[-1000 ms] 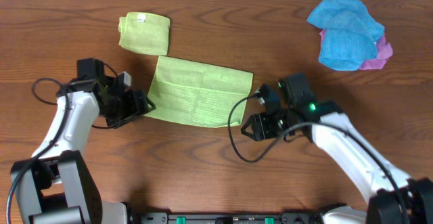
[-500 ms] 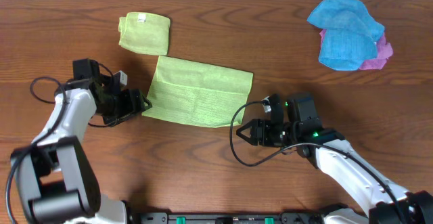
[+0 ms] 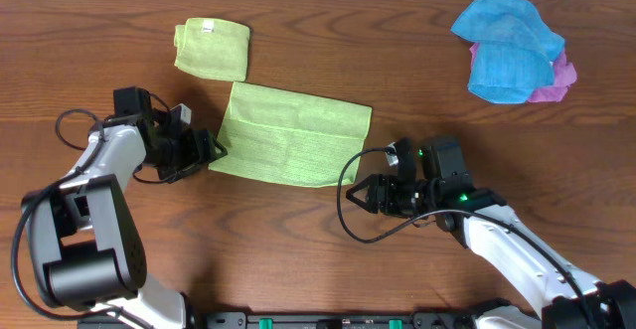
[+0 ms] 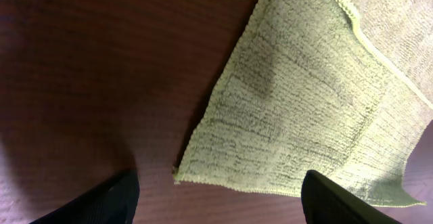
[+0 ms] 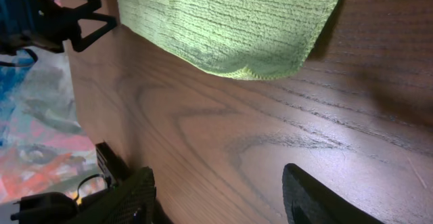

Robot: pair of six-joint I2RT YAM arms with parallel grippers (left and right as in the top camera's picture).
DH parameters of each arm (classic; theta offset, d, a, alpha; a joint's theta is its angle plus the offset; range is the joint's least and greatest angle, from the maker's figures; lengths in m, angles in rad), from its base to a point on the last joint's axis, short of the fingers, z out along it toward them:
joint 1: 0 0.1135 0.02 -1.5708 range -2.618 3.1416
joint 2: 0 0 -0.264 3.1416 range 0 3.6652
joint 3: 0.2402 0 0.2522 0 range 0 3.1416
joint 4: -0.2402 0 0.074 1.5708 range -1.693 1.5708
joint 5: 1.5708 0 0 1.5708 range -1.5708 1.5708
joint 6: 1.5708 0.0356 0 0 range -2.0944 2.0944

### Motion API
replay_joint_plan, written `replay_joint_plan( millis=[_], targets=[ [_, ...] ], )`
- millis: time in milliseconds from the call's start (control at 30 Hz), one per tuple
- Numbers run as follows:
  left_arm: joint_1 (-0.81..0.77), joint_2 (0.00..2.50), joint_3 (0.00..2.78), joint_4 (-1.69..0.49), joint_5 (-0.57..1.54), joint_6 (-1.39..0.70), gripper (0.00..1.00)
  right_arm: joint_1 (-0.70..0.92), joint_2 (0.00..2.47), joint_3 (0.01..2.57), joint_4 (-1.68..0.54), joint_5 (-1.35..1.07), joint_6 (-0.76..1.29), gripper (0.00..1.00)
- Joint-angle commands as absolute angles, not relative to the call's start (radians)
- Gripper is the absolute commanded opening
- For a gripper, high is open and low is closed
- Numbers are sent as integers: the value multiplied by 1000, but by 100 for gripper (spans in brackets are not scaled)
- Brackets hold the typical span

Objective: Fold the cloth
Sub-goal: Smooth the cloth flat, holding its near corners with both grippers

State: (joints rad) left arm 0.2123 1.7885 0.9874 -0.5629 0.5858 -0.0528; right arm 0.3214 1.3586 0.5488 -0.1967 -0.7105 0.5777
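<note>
A light green cloth [image 3: 291, 133] lies flat on the wooden table, folded once into a rectangle. My left gripper [image 3: 211, 152] is open and empty just off the cloth's near left corner; that corner shows in the left wrist view [image 4: 298, 109], between the fingers [image 4: 216, 204]. My right gripper [image 3: 360, 192] is open and empty just below the cloth's near right corner, which shows in the right wrist view [image 5: 230, 21] beyond the fingers [image 5: 220, 200].
A small folded green cloth [image 3: 212, 49] lies at the back left. A blue cloth [image 3: 507, 46] bunched over a pink one [image 3: 558, 81] lies at the back right. A black cable [image 3: 348, 210] loops by the right gripper.
My right gripper pulled back from the cloth's right corner toward the table's near edge, then held still. My left gripper shifted slightly beside the left corner. The cloth stayed put.
</note>
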Motion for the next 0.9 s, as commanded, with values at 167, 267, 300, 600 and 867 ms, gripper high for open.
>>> replay_joint_plan(
  millis=[167, 267, 300, 600, 867],
  targets=[
    [190, 1833, 1001, -523, 611, -73, 78, 315, 1346, 546, -194, -738, 599, 62],
    [174, 1833, 1001, -501, 610, -83, 78, 315, 1346, 546, -194, -738, 603, 62],
    [168, 1835, 1001, -494, 610, -87, 78, 315, 1346, 546, -194, -738, 606, 62],
    [131, 1899, 1000, -465, 595, -93, 74, 315, 1346, 546, -194, -741, 617, 63],
    [130, 1946, 1000, -466, 605, -93, 15, 315, 1346, 546, -195, -720, 617, 64]
  ],
)
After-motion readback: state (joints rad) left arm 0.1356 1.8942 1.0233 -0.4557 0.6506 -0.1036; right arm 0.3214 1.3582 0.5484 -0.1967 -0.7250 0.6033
